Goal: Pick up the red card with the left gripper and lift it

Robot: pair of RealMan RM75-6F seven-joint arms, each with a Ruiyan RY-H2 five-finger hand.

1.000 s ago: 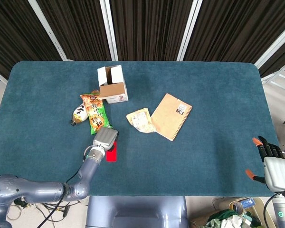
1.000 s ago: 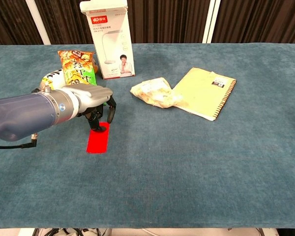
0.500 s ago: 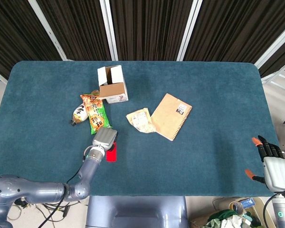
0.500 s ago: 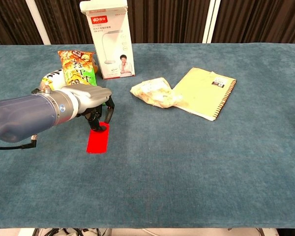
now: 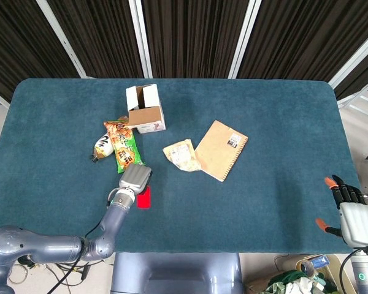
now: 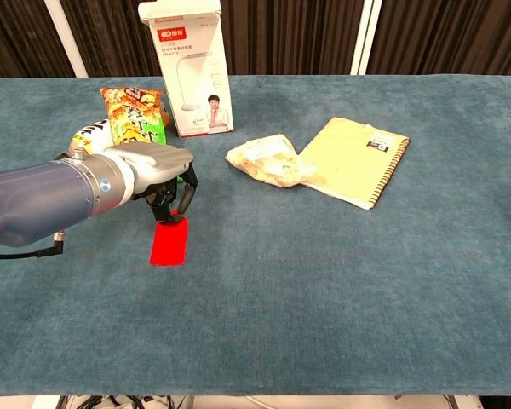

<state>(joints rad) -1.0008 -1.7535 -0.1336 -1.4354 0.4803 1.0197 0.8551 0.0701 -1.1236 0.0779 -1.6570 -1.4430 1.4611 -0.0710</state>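
Two hands are showing, but only the left hand (image 6: 157, 170) is working: it is arching over the far end of the red card (image 6: 169, 241), fingertips (image 6: 168, 215) pointing down and touching that end, the rest of the card lying toward the robot on the blue desk (image 6: 341, 281). In the chest view the far edge of the card seems to be tipping up slightly under the fingers, probably because a thin flat card offers nothing to grab until one edge is being pried off the cloth (this is a judgement, since the fingers are hiding the contact itself). I cannot tell whether the card is actually pinched yet; the fingers are curling in close around its end but a firm hold is not visible.

The right hand (image 5: 354, 211) is hanging off the desk's near right corner, fingers apart and holding nothing, likely parked out of the way.

Just behind the left hand the orange snack bag (image 6: 136, 115) and a bottle (image 5: 102, 147) are lying close, with the white box (image 6: 190, 72) beyond them, so the lift is probably best going straight up. The notebook (image 6: 356, 160) and small packet (image 6: 268, 159) are lying well apart to the right.
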